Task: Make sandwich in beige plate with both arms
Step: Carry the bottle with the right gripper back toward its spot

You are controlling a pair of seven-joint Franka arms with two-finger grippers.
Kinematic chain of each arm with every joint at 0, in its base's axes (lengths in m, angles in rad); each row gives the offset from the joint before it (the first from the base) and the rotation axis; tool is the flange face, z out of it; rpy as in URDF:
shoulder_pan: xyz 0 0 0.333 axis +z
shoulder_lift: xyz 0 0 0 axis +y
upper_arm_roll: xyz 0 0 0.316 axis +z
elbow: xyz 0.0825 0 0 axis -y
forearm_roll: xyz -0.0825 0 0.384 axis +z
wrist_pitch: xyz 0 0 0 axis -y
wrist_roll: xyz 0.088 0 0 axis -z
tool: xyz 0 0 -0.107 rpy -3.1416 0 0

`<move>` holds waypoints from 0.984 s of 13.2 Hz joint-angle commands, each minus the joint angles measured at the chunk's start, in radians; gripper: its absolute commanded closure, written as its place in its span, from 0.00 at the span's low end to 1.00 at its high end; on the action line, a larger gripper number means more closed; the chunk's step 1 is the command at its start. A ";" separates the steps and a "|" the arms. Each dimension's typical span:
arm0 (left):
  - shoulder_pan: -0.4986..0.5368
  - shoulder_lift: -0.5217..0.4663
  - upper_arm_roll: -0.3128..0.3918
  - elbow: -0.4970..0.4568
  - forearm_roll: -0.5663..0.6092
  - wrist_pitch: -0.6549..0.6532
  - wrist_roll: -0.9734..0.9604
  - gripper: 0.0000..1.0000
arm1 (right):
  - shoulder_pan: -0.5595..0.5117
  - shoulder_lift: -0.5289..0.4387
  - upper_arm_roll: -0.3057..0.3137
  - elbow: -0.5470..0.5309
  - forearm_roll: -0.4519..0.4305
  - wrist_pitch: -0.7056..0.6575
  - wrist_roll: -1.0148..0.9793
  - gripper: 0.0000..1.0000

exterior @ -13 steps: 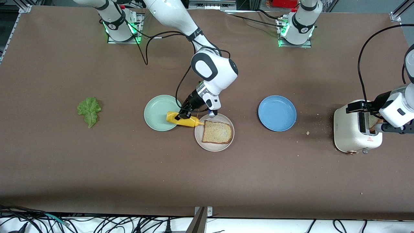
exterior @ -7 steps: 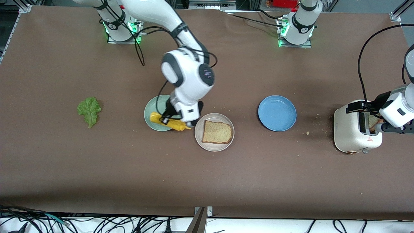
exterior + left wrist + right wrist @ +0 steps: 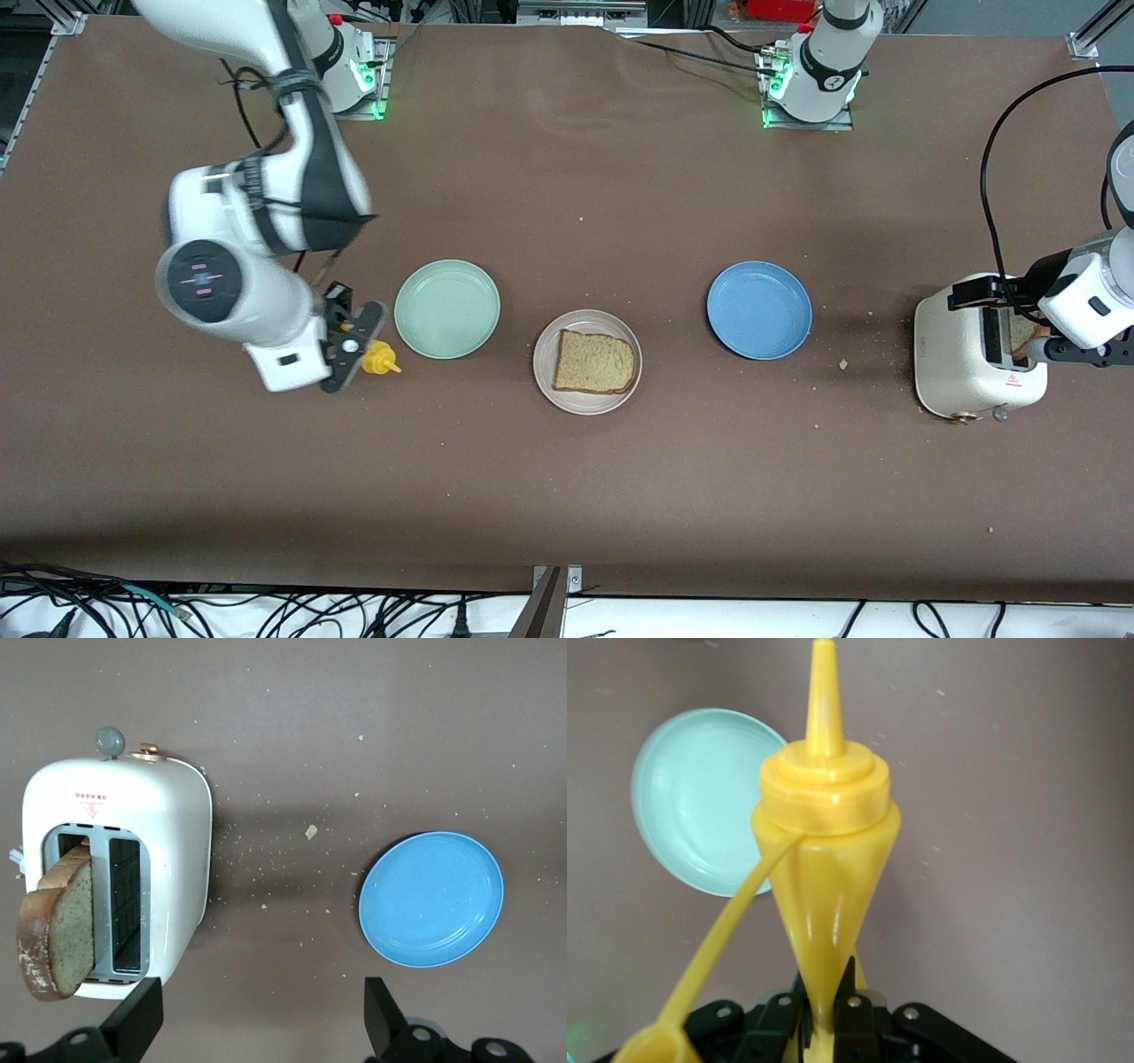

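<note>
Bright even overhead light, soft shadows under the toaster (image 3: 974,354) and plates, dark shade band along the table's (image 3: 620,496) camera-side edge, right arm (image 3: 257,266) smeared with motion blur, yellow bottle (image 3: 824,859) close and soft in the right wrist view, green glow at both bases

No words or numbers can be read anywhere. The only sign is a small red warning triangle with a line of red print beside it on the white toaster (image 3: 115,877), near the tabletop edge at the left arm's end; the print is too small to make out.
</note>
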 commanded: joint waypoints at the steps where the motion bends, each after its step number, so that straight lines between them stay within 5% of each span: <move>1: 0.006 -0.023 -0.009 -0.009 0.034 -0.010 -0.009 0.00 | -0.085 -0.100 -0.009 -0.176 0.202 0.046 -0.203 1.00; 5: 0.006 -0.024 -0.009 -0.011 0.034 -0.010 -0.009 0.00 | -0.089 -0.174 -0.153 -0.409 0.509 0.072 -0.571 1.00; 9: 0.006 -0.024 -0.009 -0.011 0.034 -0.010 -0.009 0.00 | -0.089 -0.173 -0.247 -0.584 0.725 0.068 -0.880 1.00; 13: 0.006 -0.026 -0.009 -0.014 0.034 -0.011 -0.009 0.00 | -0.118 -0.161 -0.266 -0.746 0.879 0.075 -1.153 1.00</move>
